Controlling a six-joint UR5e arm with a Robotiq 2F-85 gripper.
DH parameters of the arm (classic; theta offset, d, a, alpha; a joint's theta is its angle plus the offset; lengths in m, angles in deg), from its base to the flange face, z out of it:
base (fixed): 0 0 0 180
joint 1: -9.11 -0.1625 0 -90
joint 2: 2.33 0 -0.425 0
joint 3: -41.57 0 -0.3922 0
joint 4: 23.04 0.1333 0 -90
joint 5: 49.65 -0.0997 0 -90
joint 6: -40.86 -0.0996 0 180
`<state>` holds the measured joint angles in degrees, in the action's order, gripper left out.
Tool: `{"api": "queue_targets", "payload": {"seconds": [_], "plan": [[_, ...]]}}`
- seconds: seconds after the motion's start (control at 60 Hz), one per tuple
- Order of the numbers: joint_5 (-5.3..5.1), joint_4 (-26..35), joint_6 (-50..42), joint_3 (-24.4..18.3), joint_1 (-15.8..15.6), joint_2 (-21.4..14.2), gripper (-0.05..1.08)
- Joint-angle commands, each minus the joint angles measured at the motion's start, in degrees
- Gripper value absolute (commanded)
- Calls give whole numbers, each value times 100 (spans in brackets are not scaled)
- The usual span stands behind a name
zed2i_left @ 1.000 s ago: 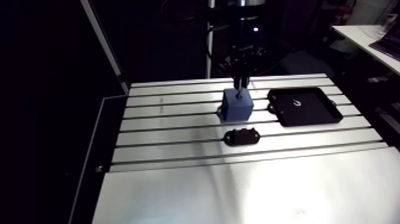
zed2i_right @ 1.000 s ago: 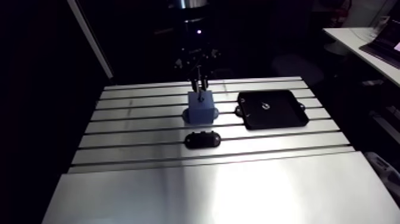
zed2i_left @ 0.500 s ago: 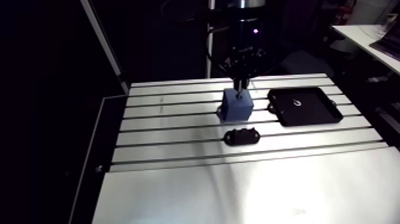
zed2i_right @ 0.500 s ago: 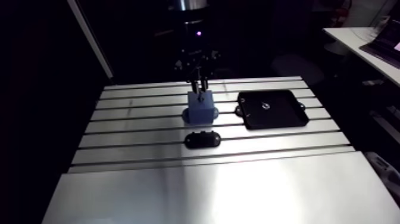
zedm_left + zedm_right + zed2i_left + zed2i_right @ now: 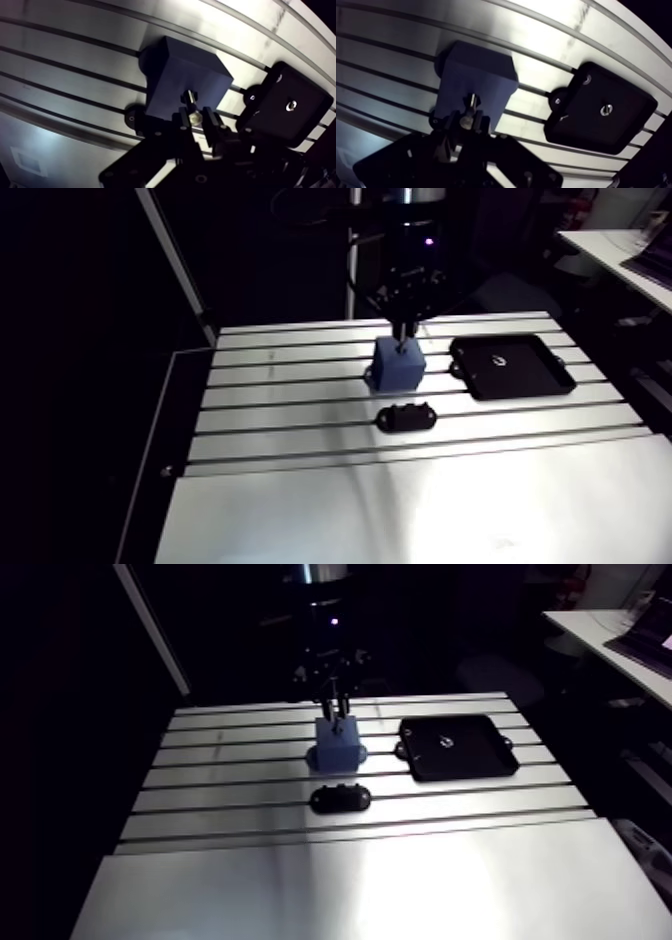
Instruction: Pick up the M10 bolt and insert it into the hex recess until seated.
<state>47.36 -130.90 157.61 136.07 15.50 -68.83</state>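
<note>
Nothing moved: gripper (image 5: 196, 120) clamps bolt (image 5: 190, 99) over block (image 5: 172, 75).

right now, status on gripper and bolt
Gripper shut on bolt. Bolt tip at top of blue block, not seated. Black tray off to the side, path clear.

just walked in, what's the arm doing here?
The arm's tool is shut on a bolt, held upright over the blue block. The bolt's tip is at the block's top face; whether it is seated cannot be told. A black tray and a small black piece lie apart from it.
</note>
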Motion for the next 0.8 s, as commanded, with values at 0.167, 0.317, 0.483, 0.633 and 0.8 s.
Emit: {"api": "queue_targets", "payload": {"seconds": [0.167, 0.317, 0.483, 0.633, 0.8], "plan": [[-2, -19, 2, 96, -6, -32, 49], [6, -20, 2, 142, -6, -42, 39], [6, -20, -7, 143, 3, -51, 11], [6, -20, -7, 134, 3, -77, 10], [-2, -13, -7, 134, 3, -102, 10]]}}
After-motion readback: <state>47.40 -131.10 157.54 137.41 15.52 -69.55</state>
